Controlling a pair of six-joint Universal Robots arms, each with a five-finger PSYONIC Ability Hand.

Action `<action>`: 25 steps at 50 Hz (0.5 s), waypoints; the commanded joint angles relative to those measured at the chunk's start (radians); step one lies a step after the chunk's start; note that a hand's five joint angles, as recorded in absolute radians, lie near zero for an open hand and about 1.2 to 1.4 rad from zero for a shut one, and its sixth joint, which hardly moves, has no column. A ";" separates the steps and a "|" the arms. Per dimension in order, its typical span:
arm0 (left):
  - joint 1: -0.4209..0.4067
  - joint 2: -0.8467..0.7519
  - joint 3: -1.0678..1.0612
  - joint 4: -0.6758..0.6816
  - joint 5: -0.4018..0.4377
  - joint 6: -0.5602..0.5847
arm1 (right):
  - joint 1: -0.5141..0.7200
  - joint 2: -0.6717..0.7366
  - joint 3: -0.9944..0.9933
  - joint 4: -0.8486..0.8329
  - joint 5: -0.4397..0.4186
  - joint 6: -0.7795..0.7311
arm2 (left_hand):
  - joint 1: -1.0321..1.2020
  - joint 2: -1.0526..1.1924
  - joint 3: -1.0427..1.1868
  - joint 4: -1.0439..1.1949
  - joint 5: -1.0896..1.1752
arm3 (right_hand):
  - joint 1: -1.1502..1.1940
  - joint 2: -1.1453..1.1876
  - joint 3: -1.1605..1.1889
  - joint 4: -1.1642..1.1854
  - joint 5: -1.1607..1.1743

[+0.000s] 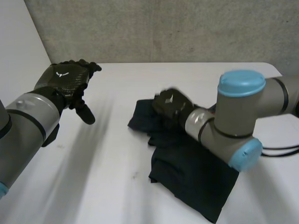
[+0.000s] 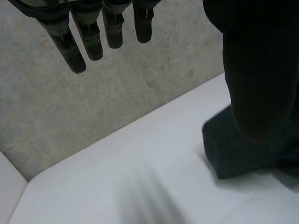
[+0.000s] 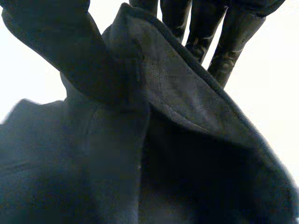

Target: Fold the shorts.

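Left hand (image 1: pixel 70 81) raised over the table (image 1: pixel 117 186), slack and relaxed, nothing in it.
Further right, dark shorts (image 1: pixel 196 177) rumpled on the white top, well apart from that hand; at their far end, right hand (image 1: pixel 170 105) pinching an edge of the cloth between thumb and fingers (image 3: pixel 233 42). Looks like early going: no clean fold showing, spreading and folding all left to do.
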 commanded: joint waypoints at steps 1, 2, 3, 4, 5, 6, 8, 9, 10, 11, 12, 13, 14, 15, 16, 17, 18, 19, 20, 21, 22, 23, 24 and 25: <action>-0.027 0.008 -0.064 0.043 0.000 0.007 | -0.088 0.016 -0.197 -0.403 0.176 0.272 | 0.006 -0.015 -0.033 -0.029 -0.046 | 0.427 0.219 0.240 0.216 0.256; -0.034 0.008 -0.067 0.045 0.000 0.007 | -0.105 0.028 -0.214 -0.426 0.208 0.266 | 0.006 -0.015 -0.033 -0.029 -0.046 | 0.427 0.219 0.240 0.216 0.256; -0.054 0.002 -0.071 0.049 0.000 0.007 | -0.122 0.048 -0.234 -0.442 0.239 0.249 | 0.006 -0.015 -0.033 -0.029 -0.046 | 0.427 0.219 0.240 0.216 0.256; -0.067 0.000 -0.075 0.052 0.000 0.008 | -0.137 0.066 -0.255 -0.445 0.267 0.225 | 0.006 -0.015 -0.033 -0.029 -0.046 | 0.427 0.219 0.240 0.216 0.256; -0.079 -0.003 -0.076 0.055 0.000 0.010 | -0.168 0.104 -0.301 -0.443 0.314 0.158 | 0.006 -0.015 -0.033 -0.029 -0.046 | 0.427 0.219 0.240 0.216 0.256; -0.093 -0.006 -0.076 0.058 0.000 0.012 | -0.179 0.123 -0.324 -0.443 0.333 0.117 | 0.006 -0.015 -0.033 -0.029 -0.046 | 0.427 0.219 0.240 0.216 0.256; -0.132 -0.026 -0.078 0.068 -0.001 0.012 | -0.189 0.154 -0.358 -0.445 0.357 0.038 | 0.006 -0.015 -0.033 -0.029 -0.046 | 0.353 0.144 0.166 0.141 0.182; -0.145 -0.038 -0.078 0.071 0.000 0.012 | -0.198 0.181 -0.379 -0.442 0.368 -0.027 | 0.006 -0.015 -0.033 -0.029 -0.046 | -0.343 -0.551 -0.530 -0.554 -0.514; -0.159 -0.049 -0.078 0.074 0.000 0.012 | -0.202 0.189 -0.381 -0.437 0.373 -0.053 | 0.006 -0.015 -0.033 -0.029 -0.046 | -0.687 -0.895 -0.874 -0.898 -0.858; -0.188 -0.071 -0.076 0.081 -0.001 0.012 | -0.202 0.195 -0.375 -0.436 0.374 -0.067 | 0.006 -0.015 -0.033 -0.029 -0.046 | -0.794 -1.003 -0.982 -1.006 -0.966; -0.188 -0.072 -0.076 0.081 -0.001 0.012 | -0.205 0.197 -0.367 -0.428 0.371 -0.072 | 0.006 -0.015 -0.033 -0.029 -0.046 | -0.794 -1.003 -0.982 -1.006 -0.966; -0.233 -0.098 -0.073 0.090 -0.001 0.012 | -0.211 0.183 -0.328 -0.420 0.361 -0.066 | 0.006 -0.015 -0.033 -0.029 -0.046 | -0.794 -1.003 -0.982 -1.006 -0.966; -0.241 -0.102 -0.073 0.094 -0.001 0.012 | -0.215 0.172 -0.305 -0.416 0.356 -0.058 | 0.006 -0.015 -0.033 -0.029 -0.046 | -0.794 -1.003 -0.982 -1.006 -0.966; -0.292 -0.136 -0.069 0.109 -0.003 0.012 | -0.228 0.128 -0.242 -0.405 0.344 -0.040 | 0.007 -0.014 -0.032 -0.028 -0.045 | -0.794 -1.003 -0.982 -1.006 -0.966; -0.303 -0.147 -0.065 0.114 -0.003 0.012 | -0.234 0.102 -0.214 -0.403 0.336 -0.030 | 0.007 -0.014 -0.032 -0.028 -0.045 | -0.794 -1.003 -0.982 -1.006 -0.966; -0.318 -0.162 -0.062 0.121 -0.004 0.010 | -0.241 0.076 -0.181 -0.402 0.326 -0.020 | 0.010 -0.011 -0.029 -0.025 -0.042 | -0.794 -1.003 -0.982 -1.006 -0.966; -0.333 -0.177 -0.061 0.127 -0.007 0.010 | -0.258 0.016 -0.101 -0.396 0.301 0.006 | 0.010 -0.011 -0.029 -0.025 -0.042 | -0.794 -1.003 -0.982 -1.006 -0.966; -0.358 -0.203 -0.056 0.143 -0.016 0.010 | -0.269 -0.015 -0.064 -0.393 0.287 0.023 | 0.010 -0.011 -0.029 -0.025 -0.042 | -0.794 -1.003 -0.982 -1.006 -0.966; -0.370 -0.222 -0.052 0.152 -0.023 0.010 | -0.278 -0.042 -0.029 -0.388 0.272 0.037 | 0.013 -0.008 -0.026 -0.022 -0.039 | -0.794 -1.003 -0.982 -1.006 -0.966; -0.379 -0.234 -0.050 0.159 -0.027 0.010 | -0.300 -0.106 0.048 -0.374 0.235 0.069 | 0.013 -0.008 -0.026 -0.022 -0.039 | -0.794 -1.003 -0.982 -1.006 -0.966; -0.389 -0.246 -0.049 0.167 -0.033 0.010 | -0.310 -0.128 0.074 -0.365 0.221 0.080 | 0.016 -0.005 -0.023 -0.020 -0.036 | -0.794 -1.003 -0.982 -1.006 -0.966; -0.402 -0.271 -0.047 0.181 -0.046 0.010 | -0.321 -0.154 0.103 -0.353 0.201 0.091 | 0.022 0.001 -0.017 -0.014 -0.030 | -0.794 -1.003 -0.982 -1.006 -0.966; -0.410 -0.282 -0.047 0.189 -0.050 0.009 | -0.338 -0.180 0.140 -0.331 0.175 0.100 | 0.028 0.007 -0.011 -0.008 -0.024 | -0.794 -1.003 -0.982 -1.006 -0.966; -0.421 -0.296 -0.047 0.196 -0.053 0.008 | -0.362 -0.214 0.192 -0.295 0.123 0.103 | 0.034 0.013 -0.006 -0.002 -0.019 | -0.794 -1.003 -0.982 -1.006 -0.966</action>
